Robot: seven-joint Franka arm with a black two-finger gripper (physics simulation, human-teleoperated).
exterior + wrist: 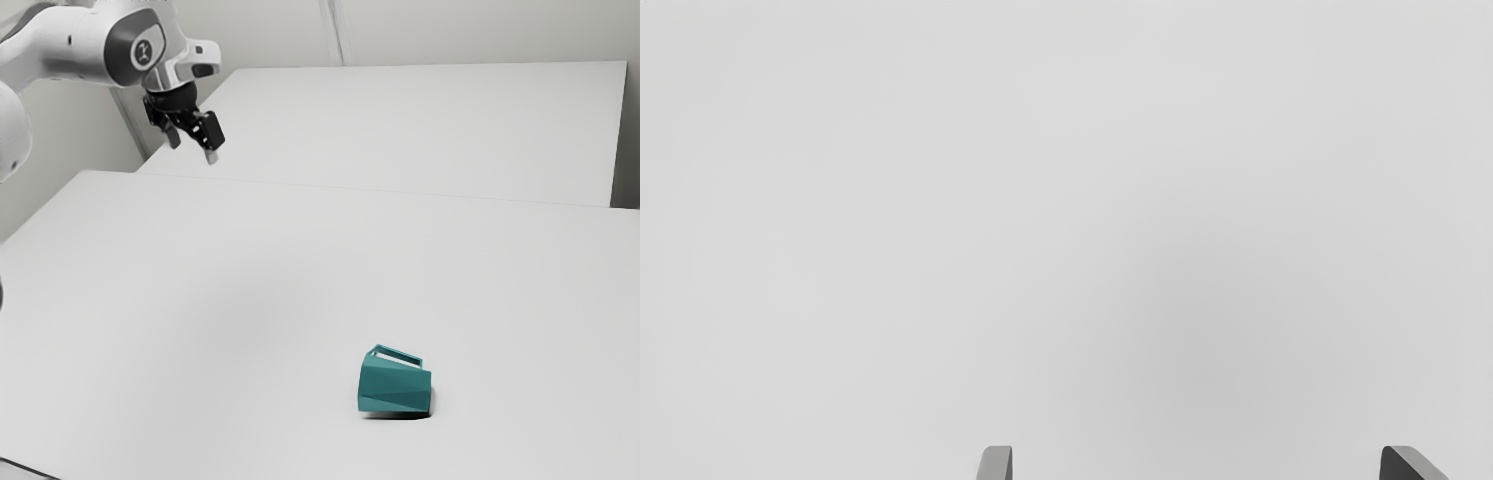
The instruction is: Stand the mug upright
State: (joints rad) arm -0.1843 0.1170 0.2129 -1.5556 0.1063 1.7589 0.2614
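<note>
Fingertips (995, 465) partly cut off, gripper (192, 148) spread wide. Teal mug (395, 388) lies sideways well away from it, mouth hidden. White table (250, 260), pale wall (480, 30) beyond.

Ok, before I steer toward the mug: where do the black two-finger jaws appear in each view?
Exterior view: upper left, below the white robot arm's wrist, raised clear of the mug.
Wrist view: jaws standing wide apart, their grey tips reaching in at the bottom edge.
Shared landmark: the smooth white tabletop, with soft grey shading, likely the same patch.
</note>
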